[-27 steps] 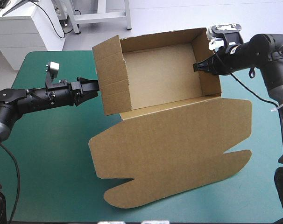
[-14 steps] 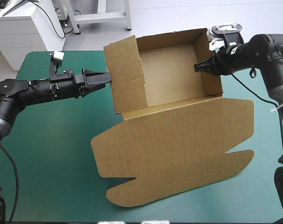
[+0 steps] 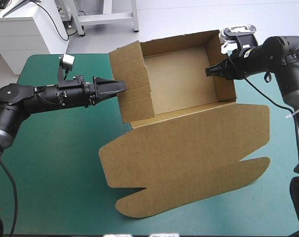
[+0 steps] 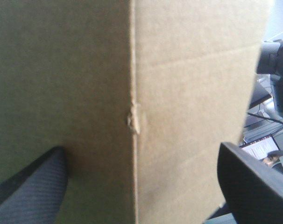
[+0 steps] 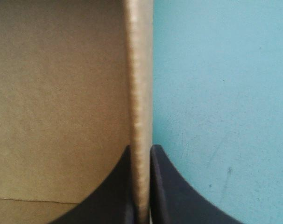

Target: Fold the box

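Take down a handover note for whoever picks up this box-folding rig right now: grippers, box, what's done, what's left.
Left gripper: open, tips at the brown cardboard box's left wall.
Right gripper: shut on the box's right wall.
Box: open tray at the far middle of the teal-green table, lid flat toward the near edge.
Done: walls raised.
Left: probably pressing the left wall square and tucking it.

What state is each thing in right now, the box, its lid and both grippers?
box: open tray, walls raised.
lid: lying flat, not folded over.
left gripper: open, at the outside of the box's left wall.
right gripper: shut on the box's right wall.
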You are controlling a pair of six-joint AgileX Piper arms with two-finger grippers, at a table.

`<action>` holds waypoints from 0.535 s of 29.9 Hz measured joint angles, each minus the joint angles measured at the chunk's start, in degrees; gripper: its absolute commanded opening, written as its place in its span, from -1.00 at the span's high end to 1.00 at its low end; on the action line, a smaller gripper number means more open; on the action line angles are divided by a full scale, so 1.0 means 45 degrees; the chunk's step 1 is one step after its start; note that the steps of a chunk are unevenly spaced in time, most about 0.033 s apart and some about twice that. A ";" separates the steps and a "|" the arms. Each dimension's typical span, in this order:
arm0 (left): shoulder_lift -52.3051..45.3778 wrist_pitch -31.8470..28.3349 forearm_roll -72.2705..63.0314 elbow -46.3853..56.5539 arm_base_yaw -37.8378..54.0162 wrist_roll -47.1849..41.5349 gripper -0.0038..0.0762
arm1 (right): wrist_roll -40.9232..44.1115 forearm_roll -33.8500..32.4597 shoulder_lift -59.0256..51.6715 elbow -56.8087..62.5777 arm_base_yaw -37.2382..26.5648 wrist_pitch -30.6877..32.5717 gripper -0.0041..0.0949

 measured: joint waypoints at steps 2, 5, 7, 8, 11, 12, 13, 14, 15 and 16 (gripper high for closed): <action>0.0000 0.0000 0.0066 0.0000 -0.0120 0.0000 -0.63 | 0.0048 -0.0092 0.0000 0.0000 0.0170 -0.0058 0.92; -0.0014 0.0000 0.0160 0.0000 -0.0188 0.0000 -0.63 | 0.0395 -0.0571 0.0000 0.0000 0.0601 -0.0223 0.92; -0.0018 -0.0059 0.0343 0.0000 -0.0188 -0.0012 -0.63 | 0.0672 -0.1109 0.0000 0.0000 0.0891 -0.0325 0.92; -0.0018 -0.0091 0.0451 0.0000 -0.0188 -0.0012 -0.63 | 0.0815 -0.1376 0.0000 0.0000 0.1055 -0.0361 0.92; -0.0028 -0.0238 0.0999 0.0000 -0.0188 -0.0200 -0.63 | 0.1158 -0.1976 0.0000 0.0000 0.1454 -0.0387 0.92; -0.0028 -0.0382 0.1281 0.0000 -0.0205 -0.0336 -0.63 | 0.1250 -0.2076 0.0000 0.0000 0.1545 -0.0399 0.92; -0.0028 -0.0490 0.1485 0.0000 -0.0220 -0.0451 -0.63 | 0.1348 -0.2188 0.0000 0.0000 0.1642 -0.0397 0.92; -0.0028 -0.0616 0.1711 0.0000 -0.0243 -0.0573 -0.63 | 0.1433 -0.2363 0.0000 -0.0026 0.1738 -0.0397 0.92; -0.0043 -0.0717 0.1836 0.0000 -0.0245 -0.0666 -0.63 | 0.1503 -0.2363 0.0000 -0.0092 0.1841 -0.0372 0.92; -0.0072 -0.0803 0.1896 0.0000 -0.0257 -0.0744 -0.63 | 0.1575 -0.2570 0.0000 -0.0189 0.1939 -0.0368 0.92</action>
